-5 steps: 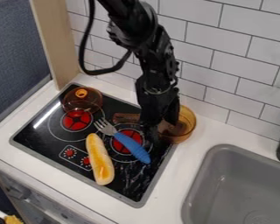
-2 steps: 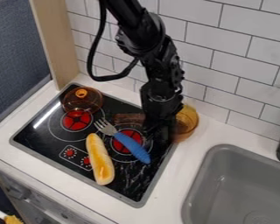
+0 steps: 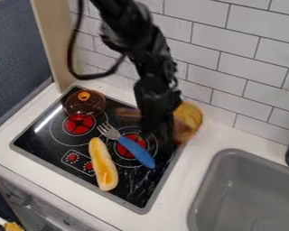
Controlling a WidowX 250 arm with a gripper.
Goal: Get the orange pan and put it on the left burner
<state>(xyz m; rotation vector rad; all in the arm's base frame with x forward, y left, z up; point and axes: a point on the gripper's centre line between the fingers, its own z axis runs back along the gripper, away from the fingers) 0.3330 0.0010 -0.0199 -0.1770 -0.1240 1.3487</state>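
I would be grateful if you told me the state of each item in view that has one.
Orange pan: off the left burner, partly hidden by the robot arm.
Lid: knob up, at the stove's far left corner.
Fork: lying across the right burner.
Bread: whole, lying on the stove.

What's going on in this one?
A black robot arm has its claw down beside the orange pan, at the stove's back right; whether it grips the pan, I can't tell. The pan is not on the left burner. An amber lid sits at that burner's back edge, and a blue-handled fork and a bread loaf lie toward the front.
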